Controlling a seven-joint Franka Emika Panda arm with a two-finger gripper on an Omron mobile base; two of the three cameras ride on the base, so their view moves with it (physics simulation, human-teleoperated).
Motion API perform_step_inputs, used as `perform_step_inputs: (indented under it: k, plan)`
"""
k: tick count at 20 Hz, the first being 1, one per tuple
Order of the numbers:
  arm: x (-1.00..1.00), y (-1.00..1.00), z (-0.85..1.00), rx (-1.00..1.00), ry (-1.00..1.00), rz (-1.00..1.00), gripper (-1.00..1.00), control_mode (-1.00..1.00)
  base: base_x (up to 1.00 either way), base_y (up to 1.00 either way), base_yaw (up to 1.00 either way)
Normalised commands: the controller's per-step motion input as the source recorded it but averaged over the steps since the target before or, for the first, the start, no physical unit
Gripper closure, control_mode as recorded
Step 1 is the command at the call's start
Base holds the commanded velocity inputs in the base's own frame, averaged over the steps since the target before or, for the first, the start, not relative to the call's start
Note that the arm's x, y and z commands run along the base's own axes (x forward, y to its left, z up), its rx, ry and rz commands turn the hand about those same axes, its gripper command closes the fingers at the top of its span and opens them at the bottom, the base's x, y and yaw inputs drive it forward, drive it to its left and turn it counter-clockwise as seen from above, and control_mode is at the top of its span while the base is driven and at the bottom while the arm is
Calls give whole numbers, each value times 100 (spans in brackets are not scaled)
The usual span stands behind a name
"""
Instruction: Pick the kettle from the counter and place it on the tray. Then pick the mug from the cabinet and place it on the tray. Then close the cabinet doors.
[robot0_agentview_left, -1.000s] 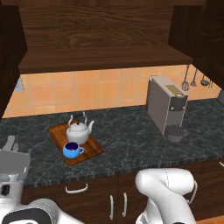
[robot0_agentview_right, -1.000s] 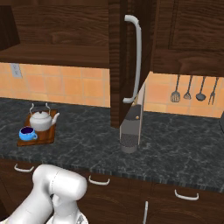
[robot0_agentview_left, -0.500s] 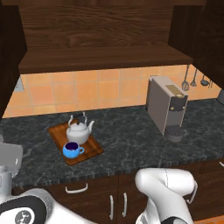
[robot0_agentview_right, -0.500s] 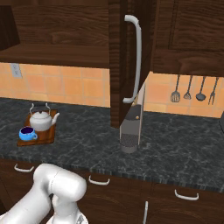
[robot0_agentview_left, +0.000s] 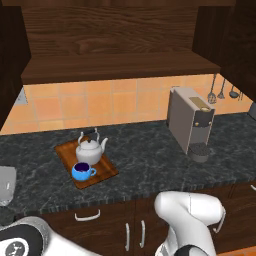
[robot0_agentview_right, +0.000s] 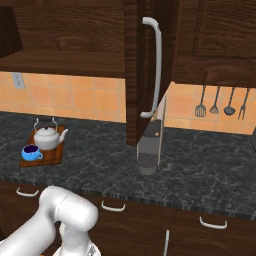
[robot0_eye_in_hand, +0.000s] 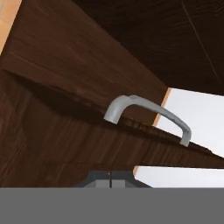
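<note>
Kettle (robot0_agentview_left: 90, 149) and mug (robot0_agentview_left: 82, 171) both sit on the tray (robot0_agentview_left: 104, 172), left-centre of the table (robot0_agentview_left: 145, 160) in the left base view; mug touching or just in front of the kettle. Cabinet (robot0_agentview_left: 120, 45) open, shelf bare. Hand view: pincer (robot0_eye_in_hand: 110, 178) clenched, empty, close below a door's silver bar handle (robot0_eye_in_hand: 146, 114). Coffee machine (robot0_agentview_left: 191, 121) centre-right.

Open cabinet door (robot0_agentview_right: 137, 75) juts over counter (robot0_agentview_right: 200, 165), blocking coffee machine (robot0_agentview_right: 150, 150).
</note>
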Motion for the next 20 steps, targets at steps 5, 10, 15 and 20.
perform_step_inputs:
  k: [5,10,15,20]
  plan:
    - [-68,0,-1,-7,-11,-7,100,-100,0,0,0]
    - [25,51,-2,-8,3,-9,100,-100,0,0,0]
    - [3,63,-16,-13,2,-7,100,-100,0,0,0]
    - [57,60,-25,-8,16,-5,100,-100,0,0,0]
